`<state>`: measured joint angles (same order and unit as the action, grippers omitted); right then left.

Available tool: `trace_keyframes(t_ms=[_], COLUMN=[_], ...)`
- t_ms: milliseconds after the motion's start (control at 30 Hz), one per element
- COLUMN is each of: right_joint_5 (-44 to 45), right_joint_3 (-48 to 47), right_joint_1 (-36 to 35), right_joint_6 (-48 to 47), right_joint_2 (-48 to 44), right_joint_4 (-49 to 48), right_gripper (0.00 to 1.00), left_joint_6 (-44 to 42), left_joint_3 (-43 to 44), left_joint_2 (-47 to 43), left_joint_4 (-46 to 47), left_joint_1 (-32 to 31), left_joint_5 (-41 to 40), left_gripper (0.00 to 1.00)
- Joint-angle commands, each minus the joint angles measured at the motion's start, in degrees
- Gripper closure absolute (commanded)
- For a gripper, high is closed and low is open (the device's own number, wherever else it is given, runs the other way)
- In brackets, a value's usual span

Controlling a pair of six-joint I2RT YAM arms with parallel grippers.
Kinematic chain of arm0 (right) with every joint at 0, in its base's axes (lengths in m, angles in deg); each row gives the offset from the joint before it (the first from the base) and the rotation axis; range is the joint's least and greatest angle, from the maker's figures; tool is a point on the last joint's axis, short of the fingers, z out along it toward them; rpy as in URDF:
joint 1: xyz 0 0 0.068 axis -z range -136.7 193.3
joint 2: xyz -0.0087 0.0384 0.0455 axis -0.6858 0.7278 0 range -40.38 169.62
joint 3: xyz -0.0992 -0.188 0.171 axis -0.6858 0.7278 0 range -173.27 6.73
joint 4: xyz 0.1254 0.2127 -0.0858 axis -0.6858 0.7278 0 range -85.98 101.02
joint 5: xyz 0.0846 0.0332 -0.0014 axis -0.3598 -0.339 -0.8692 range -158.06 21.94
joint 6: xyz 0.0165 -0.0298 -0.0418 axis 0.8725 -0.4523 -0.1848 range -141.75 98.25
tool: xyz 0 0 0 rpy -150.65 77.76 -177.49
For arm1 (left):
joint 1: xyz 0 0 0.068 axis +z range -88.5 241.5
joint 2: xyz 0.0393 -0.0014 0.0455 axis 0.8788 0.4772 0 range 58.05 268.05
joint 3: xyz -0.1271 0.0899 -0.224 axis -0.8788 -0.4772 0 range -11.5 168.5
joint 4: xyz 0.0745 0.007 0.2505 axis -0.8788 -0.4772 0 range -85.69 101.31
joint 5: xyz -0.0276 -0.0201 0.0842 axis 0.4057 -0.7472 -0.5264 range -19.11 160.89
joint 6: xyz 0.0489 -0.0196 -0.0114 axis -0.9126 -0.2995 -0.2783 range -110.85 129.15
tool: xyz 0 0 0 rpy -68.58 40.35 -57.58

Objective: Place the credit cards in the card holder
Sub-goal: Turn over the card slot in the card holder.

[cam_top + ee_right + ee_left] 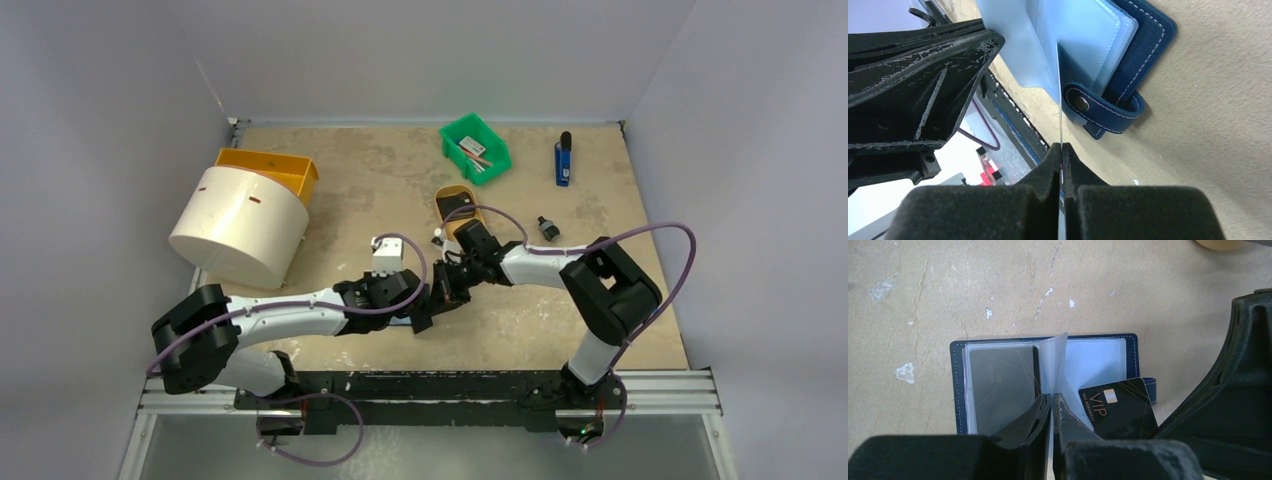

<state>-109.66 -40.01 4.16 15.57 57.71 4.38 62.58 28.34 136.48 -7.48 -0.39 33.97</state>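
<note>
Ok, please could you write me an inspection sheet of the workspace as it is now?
Surface: beige table, worn, with pale chips.
Job's things: navy card holder lies open; one dark card already sleeved; black VIP card tilted at its edge, not yet inside.
Clutter: green bin, orange bin, white drum, tan tray, blue pen-like item, small black part.
Grippers: left gripper shut on a clear sleeve; right gripper shut on the VIP card.
Cables: purple cables loop over both arms.
Surroundings: plain pale walls.

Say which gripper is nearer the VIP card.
Right. The right gripper clamps the VIP card; the left gripper pinches a clear sleeve of the card holder beside it.
</note>
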Motion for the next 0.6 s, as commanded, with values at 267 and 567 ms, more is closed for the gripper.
trace_keyframes(t_ms=[267,567], right_joint_5=[-2.90,-2.99], right_joint_3=[-3.07,-6.24], right_joint_1=[-0.96,-3.18], right_joint_6=[-0.66,0.01], right_joint_2=[0.79,0.56], right_joint_4=[-1.96,-1.90], right_gripper=[1.00,1.00], left_joint_6=[0.60,2.32], left_joint_3=[0.25,0.38], left_joint_2=[-3.73,-9.35], left_joint_4=[0.44,-3.49], left_joint_1=[-0.02,-0.02], left_joint_5=[-1.83,-4.86], left_gripper=[0.81,0.73])
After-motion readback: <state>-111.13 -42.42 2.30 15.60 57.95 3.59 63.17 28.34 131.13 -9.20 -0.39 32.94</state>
